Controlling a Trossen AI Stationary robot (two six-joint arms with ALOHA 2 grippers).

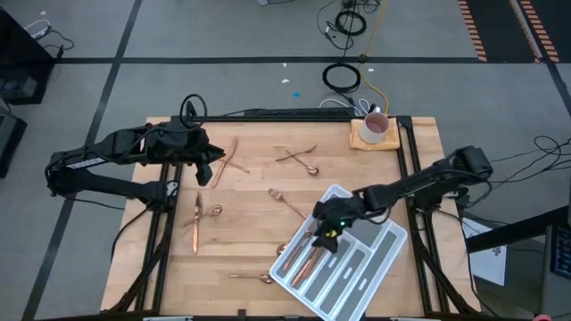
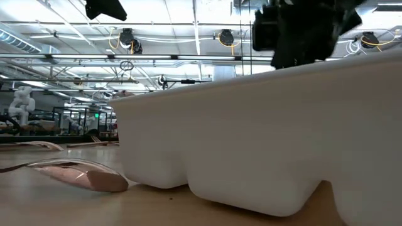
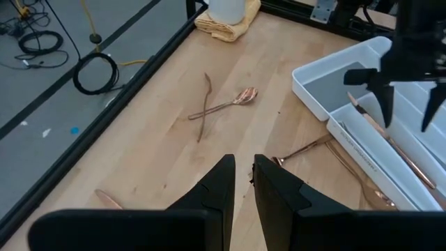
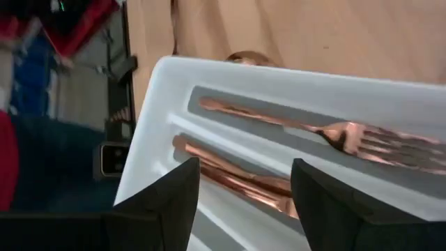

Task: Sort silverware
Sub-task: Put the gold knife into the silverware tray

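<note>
The white divided tray [image 1: 357, 267] sits at the table's near right. Two or three copper pieces [image 1: 302, 254] lie in its left compartments; the right wrist view shows a fork [image 4: 348, 136] and another piece [image 4: 230, 174] there. My right gripper [image 1: 326, 234] hovers open just above these compartments, touching nothing. More copper silverware lies loose on the wood: a crossed pair [image 1: 227, 160], another pair [image 1: 299, 159], a spoon [image 1: 285, 203], pieces at the left [image 1: 201, 218] and a spoon [image 1: 254, 278] near the front edge. My left gripper [image 1: 207, 162] hangs slightly open and empty above the far left.
A white mug [image 1: 376, 127] stands on a yellow cloth at the far right corner. Black frame rails run along the table's left, right and far sides. In the low view the tray wall [image 2: 264, 125] fills the front, with a spoon [image 2: 81, 174] beside it.
</note>
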